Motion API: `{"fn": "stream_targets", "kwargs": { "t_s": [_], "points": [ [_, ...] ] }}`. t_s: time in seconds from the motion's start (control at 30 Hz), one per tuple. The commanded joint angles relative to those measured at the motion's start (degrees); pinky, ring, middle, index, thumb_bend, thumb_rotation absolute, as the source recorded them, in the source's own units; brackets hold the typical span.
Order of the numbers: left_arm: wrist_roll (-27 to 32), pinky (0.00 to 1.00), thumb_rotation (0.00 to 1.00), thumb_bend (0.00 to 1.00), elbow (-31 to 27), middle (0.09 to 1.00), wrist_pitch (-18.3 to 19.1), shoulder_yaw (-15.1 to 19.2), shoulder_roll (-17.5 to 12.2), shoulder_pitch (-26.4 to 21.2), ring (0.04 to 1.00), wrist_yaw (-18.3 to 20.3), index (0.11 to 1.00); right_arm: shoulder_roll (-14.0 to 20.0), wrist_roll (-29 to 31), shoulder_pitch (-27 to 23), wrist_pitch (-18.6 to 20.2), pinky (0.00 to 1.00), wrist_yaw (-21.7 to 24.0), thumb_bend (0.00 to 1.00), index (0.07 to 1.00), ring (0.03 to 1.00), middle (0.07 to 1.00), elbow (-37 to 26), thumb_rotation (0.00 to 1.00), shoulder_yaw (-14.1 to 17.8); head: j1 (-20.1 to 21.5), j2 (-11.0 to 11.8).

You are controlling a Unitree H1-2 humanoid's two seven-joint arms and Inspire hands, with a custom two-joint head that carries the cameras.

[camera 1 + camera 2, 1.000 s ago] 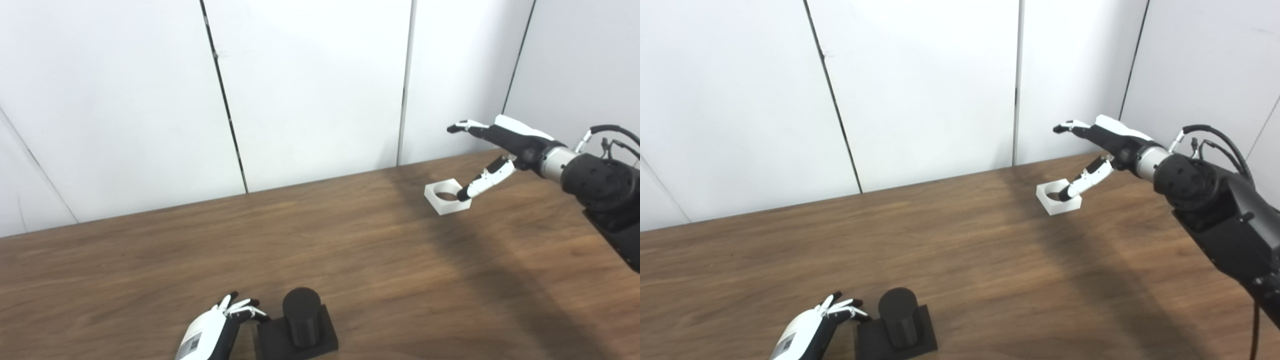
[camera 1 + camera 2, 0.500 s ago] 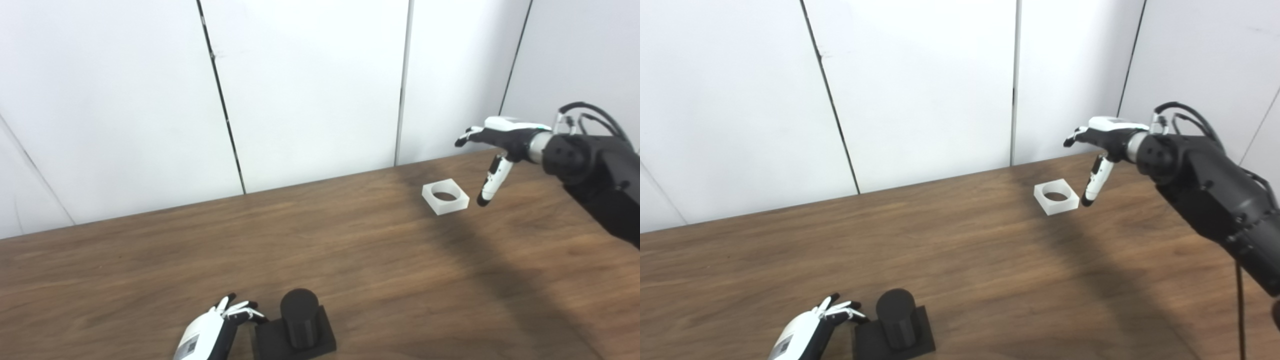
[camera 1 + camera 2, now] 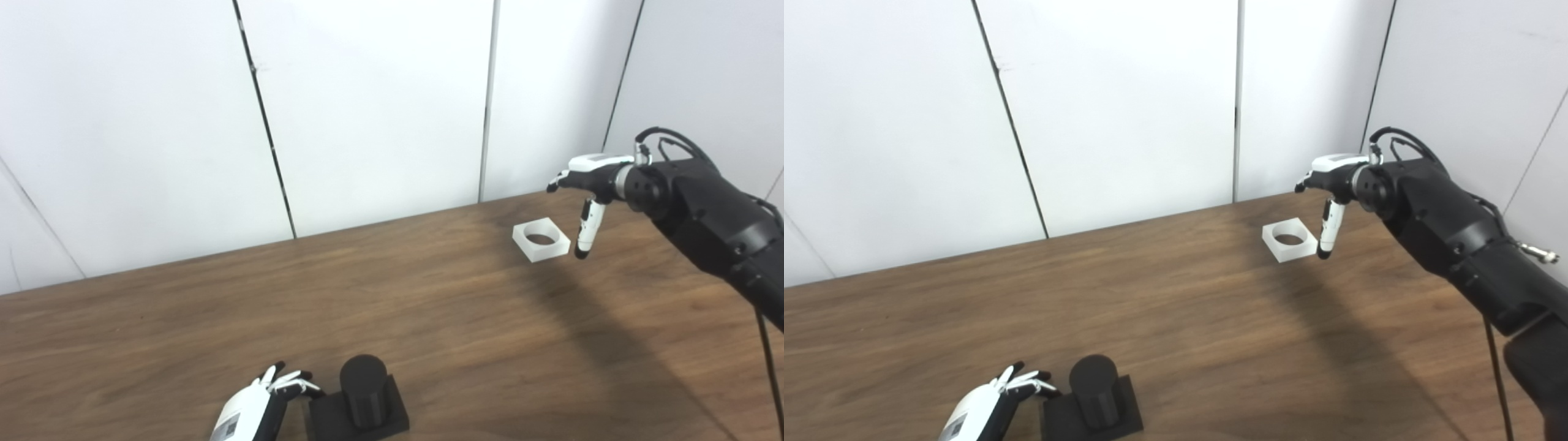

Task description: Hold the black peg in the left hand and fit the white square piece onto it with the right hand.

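Where right hand [image 3: 587, 184] hovers, white square piece [image 3: 541, 241] just beside

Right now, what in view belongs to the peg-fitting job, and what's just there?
Job:
- black peg on its square base, upright near the front edge
- white square piece, flat on the table
- left hand, beside the peg base
- right hand, open just beside the piece

Just there:
- table
- white wall panels
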State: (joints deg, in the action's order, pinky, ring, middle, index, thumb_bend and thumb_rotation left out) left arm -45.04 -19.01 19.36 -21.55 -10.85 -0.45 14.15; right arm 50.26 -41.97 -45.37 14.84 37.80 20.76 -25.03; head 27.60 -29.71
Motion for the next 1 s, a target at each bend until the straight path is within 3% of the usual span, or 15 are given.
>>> {"fn": "stream_targets", "kwargs": {
  "t_s": [0.0, 0.23, 0.97],
  "points": [
    [-3.1, 1.00, 0.08, 0.51, 1.6, 0.858, 3.6, -0.1, -2.5, 2.8, 1.000, 2.9, 0.489, 0.4, -1.1, -3.1, -1.2, 1.00, -2.5, 1.00, 0.908, 1.000, 1.000, 0.8, 0.19, 1.1, 0.0, -0.1],
    [-3.2, 1.00, 0.08, 0.51, 0.8, 0.859, 3.9, 0.0, -3.0, 3.0, 1.000, 3.6, 0.490, -1.8, -2.3, -2.4, -2.6, 1.00, -5.4, 1.00, 0.904, 1.000, 1.000, 3.7, 0.19, 1.2, -0.2, -0.6],
    [-4.6, 1.00, 0.08, 0.51, -1.7, 0.863, 5.2, -0.1, -3.2, 3.6, 1.000, 5.6, 0.490, -4.9, -2.2, -1.2, -4.1, 1.00, -8.5, 0.96, 0.875, 1.000, 0.971, 4.4, 0.18, 2.8, -0.7, -1.5]
  ]
}}
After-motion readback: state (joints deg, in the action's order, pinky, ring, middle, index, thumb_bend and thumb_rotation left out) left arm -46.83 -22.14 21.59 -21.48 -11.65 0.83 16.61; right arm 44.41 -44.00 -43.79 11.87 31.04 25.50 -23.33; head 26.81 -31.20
